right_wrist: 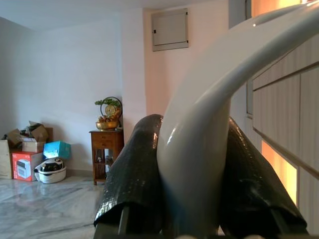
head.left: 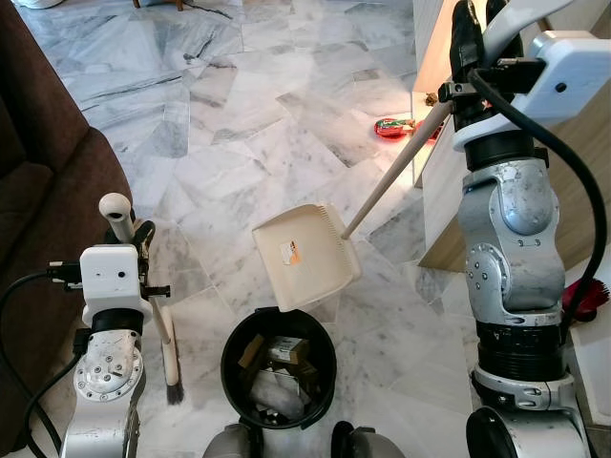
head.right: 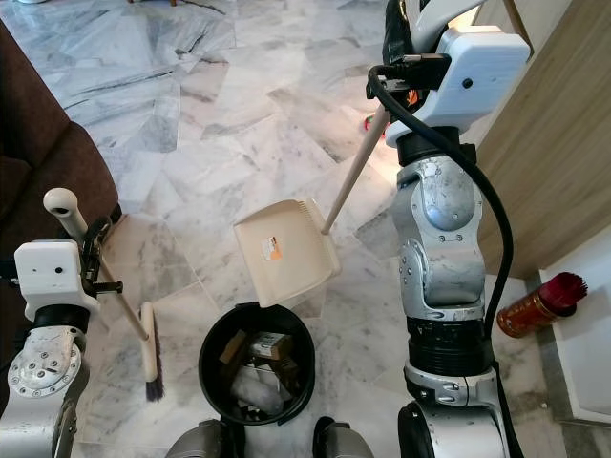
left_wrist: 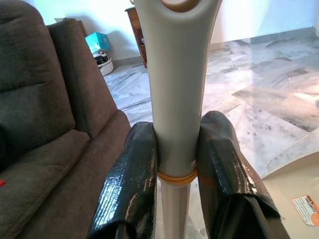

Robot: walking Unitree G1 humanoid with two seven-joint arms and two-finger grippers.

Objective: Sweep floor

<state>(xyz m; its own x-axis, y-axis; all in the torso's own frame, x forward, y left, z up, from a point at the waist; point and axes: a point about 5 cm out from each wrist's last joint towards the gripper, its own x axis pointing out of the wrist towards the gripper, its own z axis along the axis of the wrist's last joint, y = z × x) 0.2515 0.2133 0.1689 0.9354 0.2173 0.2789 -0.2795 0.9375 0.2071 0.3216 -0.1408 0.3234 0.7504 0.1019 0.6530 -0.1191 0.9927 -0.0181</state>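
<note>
- Cream plastic dustpan [head.left: 304, 256] held tilted over the black bin [head.left: 279, 367], its long handle [head.left: 391, 175] running up and away to the right gripper [right_wrist: 192, 174]; jaws pressed together on the pale grip at the handle's top, one black finger on each side.
- Tilt and position suggest emptying: pan's lower lip just above the bin's rim, so sweepings would slide straight in. Pan looks bare apart from a small sticker.
- Bin already loaded with scraps of card and paper.
- Broom [head.left: 162, 315] pinched by the left gripper [left_wrist: 177, 164], jaws closed on the cream grip just above an orange band; knob end above the jaws, bristles resting on the floor below them, beside the bin.
- Broom probably parked upright like this to keep it out of the way while the other arm tips the pan.
- Red wrapper-like scrap [head.left: 391, 127] lying on the floor well beyond the right jaws, near a wooden cabinet [head.right: 563, 134]; likely still to be swept.
- Glossy grey-veined white marble floor [head.left: 239, 124] throughout.
- Dark brown sofa [left_wrist: 45, 124] close beside the left jaws.
- Far side of the room: white walls, a small wooden side table [right_wrist: 105, 149], stacked boxes [right_wrist: 27, 149].
- Red cylindrical can [head.right: 539, 303] standing by the cabinet, behind the right arm.
</note>
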